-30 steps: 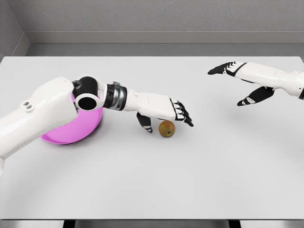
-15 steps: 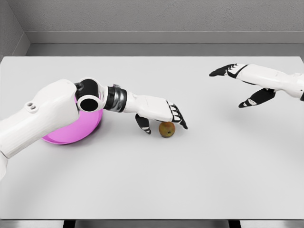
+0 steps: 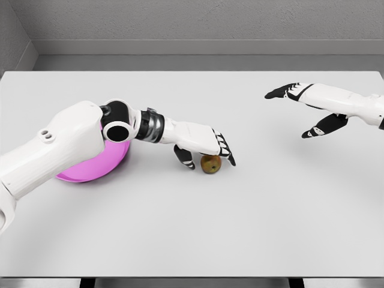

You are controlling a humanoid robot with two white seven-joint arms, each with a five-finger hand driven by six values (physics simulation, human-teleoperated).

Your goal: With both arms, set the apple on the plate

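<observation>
- The apple point(image 3: 210, 164) sits on the white counter point(image 3: 240, 228), a little right of the middle, just to the right of the pink plate point(image 3: 96, 165).
- The left robot hand point(image 3: 203, 144) lies low over the apple, palm down, its fingers point(image 3: 225, 147) reaching across the top of the fruit and its thumb point(image 3: 185, 157) hanging down on the apple's left side.
- The fingers are draped, not clenched; I cannot tell whether they actually press on the apple.
- The left arm crosses over the plate's back and left part and hides it.
- The right robot hand point(image 3: 306, 111) hovers above the counter far off to the right, well apart from the apple, fingers spread and holding nothing.
</observation>
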